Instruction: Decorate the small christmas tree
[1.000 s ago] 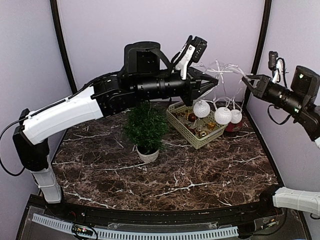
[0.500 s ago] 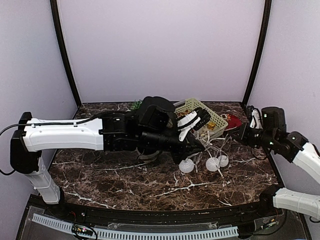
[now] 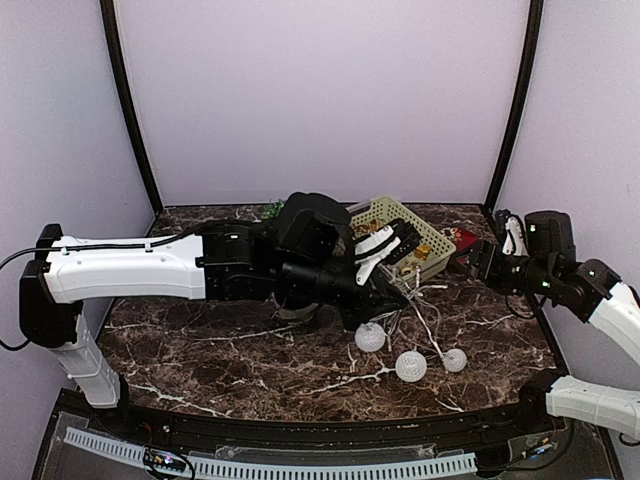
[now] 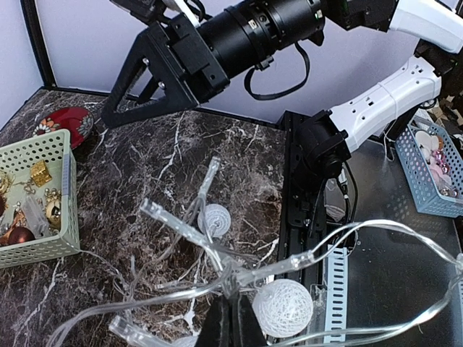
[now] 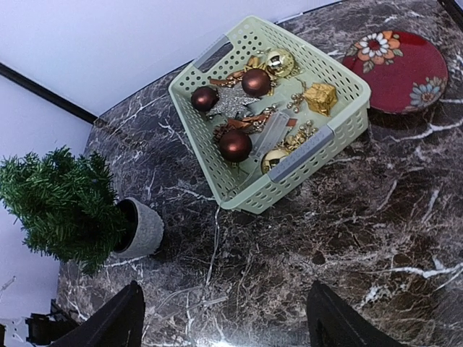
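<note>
Small christmas tree (image 5: 65, 206): upright, left of both end effectors, nearer the left arm.
Left end effector (image 4: 231, 329): pinching light string (image 4: 282, 307).
Right end effector (image 5: 224, 325): spread, empty.

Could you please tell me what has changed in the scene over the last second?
Both arms came down from high above the basket but are still well above the table. The right gripper opened and let go of the light string, whose white balls now hang from the left gripper. The left gripper still pinches it. The tree, basket and plate stayed put.
</note>
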`<state>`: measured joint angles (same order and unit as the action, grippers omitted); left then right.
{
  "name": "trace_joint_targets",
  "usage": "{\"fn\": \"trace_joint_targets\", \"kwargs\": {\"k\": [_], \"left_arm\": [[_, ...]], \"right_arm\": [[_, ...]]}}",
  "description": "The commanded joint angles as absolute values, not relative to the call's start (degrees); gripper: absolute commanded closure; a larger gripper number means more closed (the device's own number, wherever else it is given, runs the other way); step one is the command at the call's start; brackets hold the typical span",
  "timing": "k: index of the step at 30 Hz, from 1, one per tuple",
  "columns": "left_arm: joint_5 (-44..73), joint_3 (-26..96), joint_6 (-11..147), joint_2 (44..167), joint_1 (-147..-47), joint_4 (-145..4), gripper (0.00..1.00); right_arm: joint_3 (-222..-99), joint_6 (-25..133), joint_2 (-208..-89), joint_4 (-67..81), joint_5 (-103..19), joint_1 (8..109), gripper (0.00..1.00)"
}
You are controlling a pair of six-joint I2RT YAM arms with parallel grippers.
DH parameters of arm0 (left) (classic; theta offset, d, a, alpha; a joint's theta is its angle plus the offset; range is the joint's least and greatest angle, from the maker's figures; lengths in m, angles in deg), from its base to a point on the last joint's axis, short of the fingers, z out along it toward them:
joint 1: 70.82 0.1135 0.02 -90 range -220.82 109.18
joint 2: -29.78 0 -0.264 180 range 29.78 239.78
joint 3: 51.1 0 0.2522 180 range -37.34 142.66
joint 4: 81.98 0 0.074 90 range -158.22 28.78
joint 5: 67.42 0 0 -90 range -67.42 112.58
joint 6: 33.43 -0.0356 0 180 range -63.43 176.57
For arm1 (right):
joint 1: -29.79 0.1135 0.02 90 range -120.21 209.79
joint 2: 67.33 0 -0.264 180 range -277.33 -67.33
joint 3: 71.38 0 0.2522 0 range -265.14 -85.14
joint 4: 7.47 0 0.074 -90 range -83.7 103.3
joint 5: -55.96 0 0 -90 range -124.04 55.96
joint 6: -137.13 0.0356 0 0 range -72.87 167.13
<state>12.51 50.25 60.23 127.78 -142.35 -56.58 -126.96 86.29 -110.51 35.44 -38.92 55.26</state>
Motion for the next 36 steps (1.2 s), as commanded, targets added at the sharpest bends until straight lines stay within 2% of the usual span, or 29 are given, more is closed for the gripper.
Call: {"fn": "trace_joint_targets", "kwargs": {"k": [1,5,10,20,23,29,36], "left_arm": [[11.51,48.17,59.19,123.99,-142.39,-54.77,1.00],[8.51,45.77,60.32,122.81,-142.43,-56.36,1.00],[7.64,41.50,61.50,120.59,-142.43,-59.29,1.00],[7.34,37.66,63.44,119.70,-142.44,-61.39,1.00],[7.18,37.01,63.78,119.75,-142.45,-62.41,1.00],[7.65,36.30,64.37,119.75,-142.43,-63.27,1.00],[7.75,35.29,64.98,119.55,-142.43,-64.48,1.00]], "right_arm": [[-130.47,82.04,-113.27,32.28,-39.26,55.53,0.19],[-131.39,81.68,-118.86,31.63,-37.95,55.54,0.19],[-129.18,84.30,-125.56,25.17,-44.27,56.10,0.23],[-123.77,91.59,-135.38,9.57,-42.30,66.12,0.27],[-124.53,92.83,-140.51,6.61,-40.91,69.76,0.33],[-127.11,94.98,-149.53,5.37,-35.03,73.22,0.51],[-127.77,96.37,-152.70,2.93,-31.63,73.74,0.66]]}}
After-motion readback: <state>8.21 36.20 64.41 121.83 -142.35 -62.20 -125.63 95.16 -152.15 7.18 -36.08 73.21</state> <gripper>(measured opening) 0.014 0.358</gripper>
